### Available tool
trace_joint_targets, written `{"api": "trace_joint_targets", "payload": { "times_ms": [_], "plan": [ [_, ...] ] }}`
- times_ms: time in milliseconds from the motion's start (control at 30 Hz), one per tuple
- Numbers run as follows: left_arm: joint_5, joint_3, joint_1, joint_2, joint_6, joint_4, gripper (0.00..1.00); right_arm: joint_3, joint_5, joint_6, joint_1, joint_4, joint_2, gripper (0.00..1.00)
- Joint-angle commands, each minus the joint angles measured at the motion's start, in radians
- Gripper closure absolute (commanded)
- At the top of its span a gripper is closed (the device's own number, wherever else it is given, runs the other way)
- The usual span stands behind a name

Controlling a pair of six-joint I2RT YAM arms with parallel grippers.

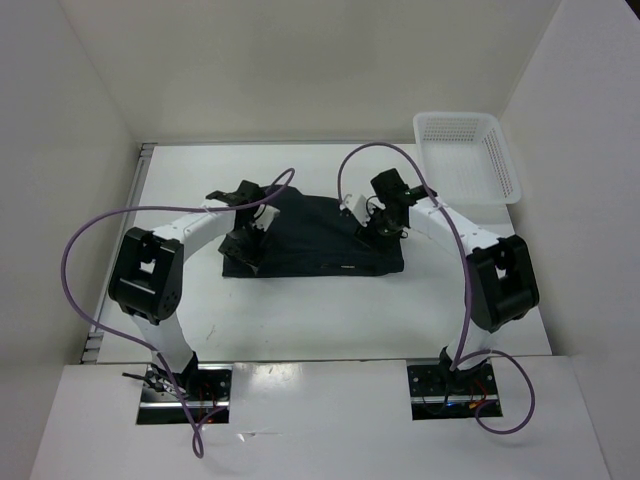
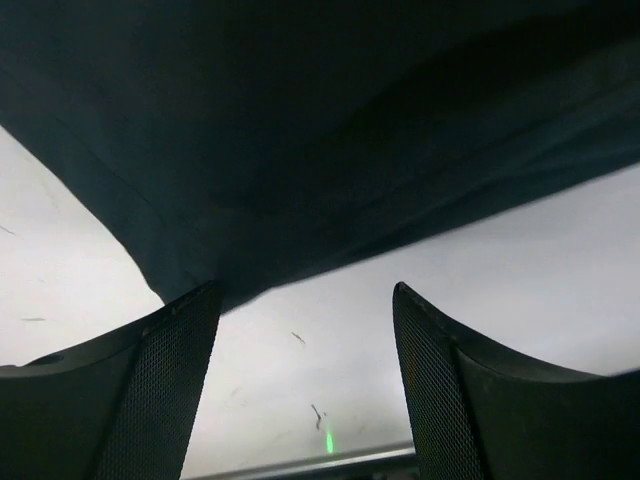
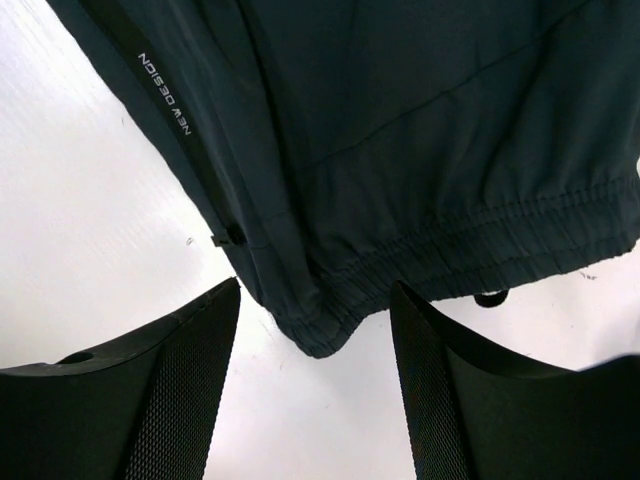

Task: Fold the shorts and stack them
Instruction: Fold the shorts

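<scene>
Dark navy shorts (image 1: pixel 318 240) lie flat in the middle of the white table. My left gripper (image 1: pixel 247 236) hovers at their left end, open, with a fabric edge (image 2: pixel 300 150) just beyond the fingertips and nothing between them. My right gripper (image 1: pixel 383 222) is over their right end, open; the elastic waistband corner (image 3: pixel 325 325) hangs just in front of its fingertips, and a side stripe with white lettering (image 3: pixel 165 90) shows. Neither gripper holds anything.
A white mesh basket (image 1: pixel 466 157) stands at the back right of the table (image 1: pixel 300 320). White walls enclose the workspace on three sides. Purple cables loop from both arms.
</scene>
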Motion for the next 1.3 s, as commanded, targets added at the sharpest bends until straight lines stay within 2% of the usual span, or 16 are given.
{"api": "trace_joint_targets", "payload": {
  "times_ms": [0, 300, 400, 433, 467, 533, 567, 667, 700, 767, 867, 1067, 1200, 1267],
  "plan": [
    [-0.047, 0.012, 0.0, 0.006, 0.003, 0.089, 0.23, -0.038, -0.011, -0.051, 0.018, -0.024, -0.002, 0.33],
    [-0.092, -0.029, 0.0, 0.054, 0.003, 0.118, 0.23, -0.122, 0.048, -0.063, 0.029, 0.059, 0.027, 0.33],
    [-0.092, -0.029, 0.0, 0.075, 0.003, 0.129, 0.23, -0.122, 0.061, -0.063, 0.029, 0.068, 0.037, 0.45],
    [-0.092, -0.029, 0.0, 0.075, 0.003, 0.129, 0.28, -0.122, 0.061, -0.072, 0.029, 0.068, 0.037, 0.49],
    [-0.092, -0.029, 0.0, 0.086, 0.003, 0.129, 0.32, -0.113, 0.061, -0.073, 0.029, 0.068, 0.046, 0.61],
    [-0.092, -0.029, 0.0, 0.086, 0.003, 0.129, 0.46, -0.113, 0.07, -0.073, 0.029, 0.079, 0.046, 0.75],
    [-0.092, -0.029, 0.0, 0.086, 0.003, 0.129, 0.6, -0.104, 0.079, -0.073, 0.029, 0.079, 0.046, 0.85],
    [-0.101, -0.039, 0.01, 0.086, 0.003, 0.105, 0.8, -0.093, 0.088, -0.073, 0.029, 0.079, 0.046, 0.94],
    [-0.11, -0.039, 0.022, 0.086, 0.003, 0.104, 0.93, -0.084, 0.088, -0.073, 0.029, 0.079, 0.046, 0.99],
    [-0.11, -0.028, 0.033, 0.086, 0.003, 0.095, 1.0, -0.073, 0.088, -0.073, 0.029, 0.079, 0.037, 1.0],
    [-0.136, 0.023, 0.042, 0.065, 0.003, 0.074, 1.0, -0.031, 0.108, -0.073, 0.029, 0.088, 0.037, 1.0],
    [-0.159, 0.194, 0.08, 0.028, 0.003, 0.036, 1.0, 0.12, 0.298, -0.062, 0.029, 0.212, 0.037, 1.0],
    [-0.168, 0.28, 0.08, 0.018, 0.003, 0.022, 0.93, 0.21, 0.419, -0.031, 0.029, 0.335, 0.069, 1.0],
    [-0.177, 0.29, 0.089, 0.018, 0.003, 0.022, 0.88, 0.22, 0.493, -0.031, 0.029, 0.464, 0.106, 1.0]
  ]
}}
